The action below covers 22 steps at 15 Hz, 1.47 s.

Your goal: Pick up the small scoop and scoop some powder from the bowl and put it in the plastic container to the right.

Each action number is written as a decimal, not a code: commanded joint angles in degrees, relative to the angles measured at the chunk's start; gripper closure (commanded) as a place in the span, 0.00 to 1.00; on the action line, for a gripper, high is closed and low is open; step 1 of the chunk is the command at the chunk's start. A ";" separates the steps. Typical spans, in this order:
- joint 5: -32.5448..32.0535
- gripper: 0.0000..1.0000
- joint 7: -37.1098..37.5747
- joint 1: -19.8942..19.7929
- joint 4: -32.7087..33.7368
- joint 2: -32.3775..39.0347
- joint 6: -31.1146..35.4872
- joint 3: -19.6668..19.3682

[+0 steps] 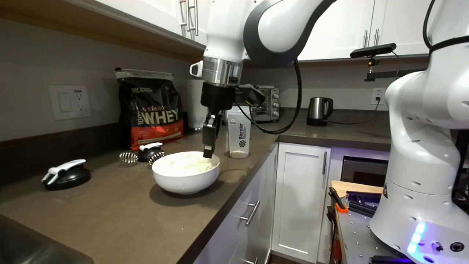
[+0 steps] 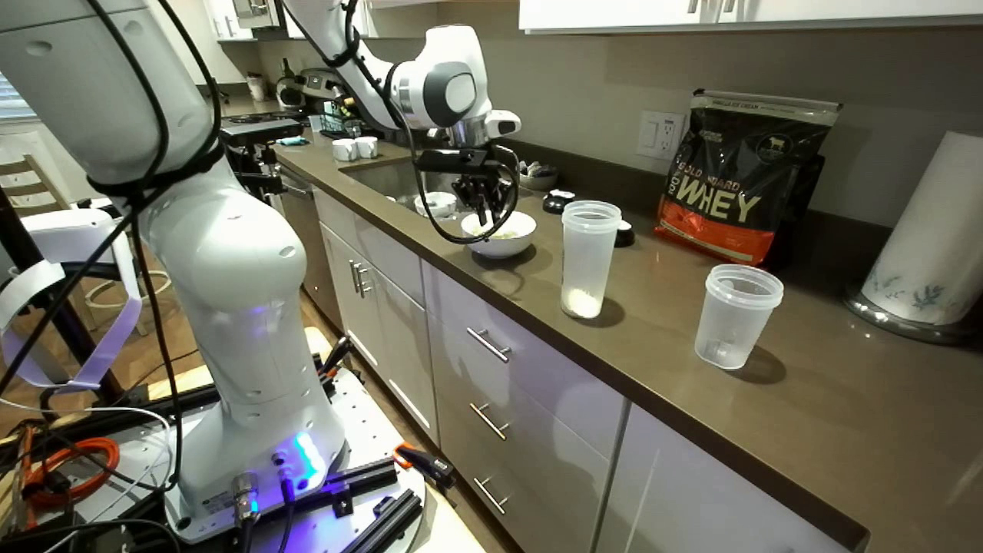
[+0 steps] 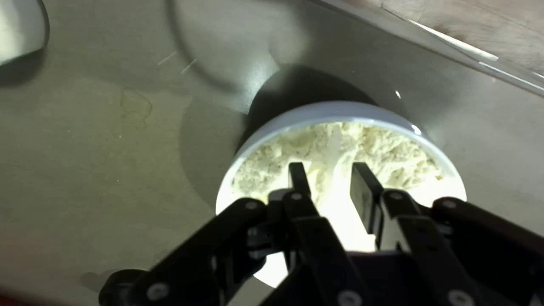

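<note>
The white bowl [image 1: 186, 179] stands on the counter and holds a mass of pale powder [image 3: 391, 157]. A pale translucent strip, seemingly the handle of the small scoop [image 3: 334, 142], lies in the powder; glare washes out its lower end. My gripper [image 3: 328, 168] points down over the bowl, its two fingers apart on either side of that strip, with visible gaps and nothing clasped. In an exterior view the fingertips [image 1: 208, 152] reach the bowl's rim on the cup's side. The tall plastic container [image 2: 587, 257] stands beyond the bowl with a little whitish powder at its bottom.
A shorter clear cup [image 2: 739, 316] stands farther along the counter near a paper-towel roll [image 2: 933, 230]. The black whey bag [image 1: 150, 110] leans by the wall. Black lids [image 1: 69, 175] and wire balls [image 1: 128, 157] lie near the bowl. The counter's edge [image 1: 220, 216] runs close by.
</note>
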 commanded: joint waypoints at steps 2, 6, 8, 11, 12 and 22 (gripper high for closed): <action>-1.99 0.76 0.08 -0.78 3.92 4.04 0.96 -0.66; -1.47 0.62 -0.12 -0.58 6.01 5.74 -0.05 -1.32; -1.35 0.60 -0.05 -0.56 6.65 6.16 -0.68 -1.56; -1.10 0.64 -0.09 -0.54 7.25 6.45 -1.96 -1.86; -1.02 0.61 -0.13 -0.53 7.32 6.46 -2.26 -1.96; -0.08 0.67 -0.17 -0.10 7.25 6.17 -6.23 -2.03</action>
